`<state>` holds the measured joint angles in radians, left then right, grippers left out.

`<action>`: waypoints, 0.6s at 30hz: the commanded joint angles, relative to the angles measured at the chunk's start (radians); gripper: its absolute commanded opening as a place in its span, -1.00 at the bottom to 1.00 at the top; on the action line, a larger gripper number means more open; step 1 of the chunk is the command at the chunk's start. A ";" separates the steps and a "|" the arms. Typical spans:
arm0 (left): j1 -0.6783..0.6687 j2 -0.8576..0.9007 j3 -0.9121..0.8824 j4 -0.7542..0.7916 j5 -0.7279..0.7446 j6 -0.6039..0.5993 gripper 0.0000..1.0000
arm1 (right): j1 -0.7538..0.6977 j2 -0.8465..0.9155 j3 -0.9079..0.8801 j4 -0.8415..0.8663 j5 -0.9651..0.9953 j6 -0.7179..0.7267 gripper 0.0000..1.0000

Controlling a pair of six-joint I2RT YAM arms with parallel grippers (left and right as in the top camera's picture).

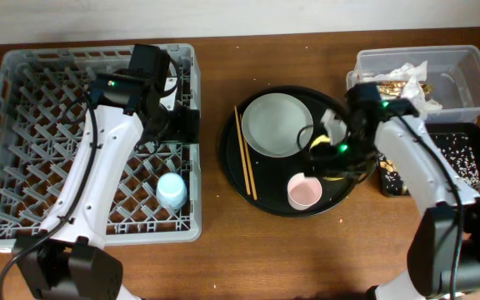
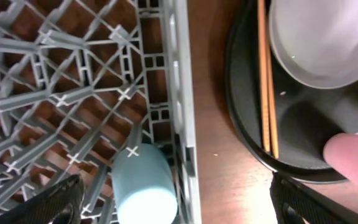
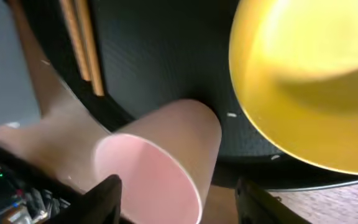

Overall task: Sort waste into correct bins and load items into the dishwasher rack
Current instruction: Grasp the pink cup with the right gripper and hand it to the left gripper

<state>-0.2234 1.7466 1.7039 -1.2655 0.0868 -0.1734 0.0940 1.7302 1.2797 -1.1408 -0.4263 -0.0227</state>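
Note:
The grey dishwasher rack [image 1: 23,125] fills the left side. A light blue cup [image 1: 172,190] stands in its front right corner and shows in the left wrist view [image 2: 143,186]. My left gripper [image 2: 179,208] is open and empty above the rack's right wall [image 2: 180,93]. The pale plate [image 1: 277,125], chopsticks [image 1: 246,154], pink cup [image 1: 304,192] and yellow bowl [image 3: 309,74] sit on the round black tray. My right gripper [image 3: 182,208] is closing, with the pink cup's rim [image 3: 160,168] between its fingers. The clear tub [image 1: 465,75] holds tissue and wrappers. The shallow black tray [image 1: 461,158] holds crumbs.
The round black tray [image 1: 240,179] lies between the rack and the bins on the brown wooden table. My right arm [image 1: 407,158] crosses the tray's right side and hides most of the yellow bowl from above. The chopsticks also show in the left wrist view [image 2: 266,81].

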 commanded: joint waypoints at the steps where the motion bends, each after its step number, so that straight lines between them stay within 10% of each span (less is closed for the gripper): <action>1: -0.003 -0.006 0.014 0.015 0.033 0.002 0.89 | 0.025 -0.006 -0.061 0.053 0.144 0.066 0.00; 3: -0.003 -0.006 0.014 0.018 0.033 0.002 0.89 | 0.025 -0.006 -0.071 0.072 0.151 0.066 -0.59; 7: -0.003 -0.006 0.014 0.017 0.033 0.002 0.89 | 0.024 -0.006 -0.109 0.102 0.150 0.066 -0.92; 13: 0.015 -0.008 0.015 0.025 0.232 0.028 0.93 | 0.023 -0.097 -0.024 0.094 -0.022 0.080 -0.91; 18: 0.129 -0.008 0.016 0.072 0.883 0.179 0.98 | 0.024 -0.162 -0.016 0.512 -0.506 0.230 -0.91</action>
<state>-0.1436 1.7466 1.7039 -1.2167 0.5671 -0.0883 0.1123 1.5745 1.2526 -0.7105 -0.6918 0.1108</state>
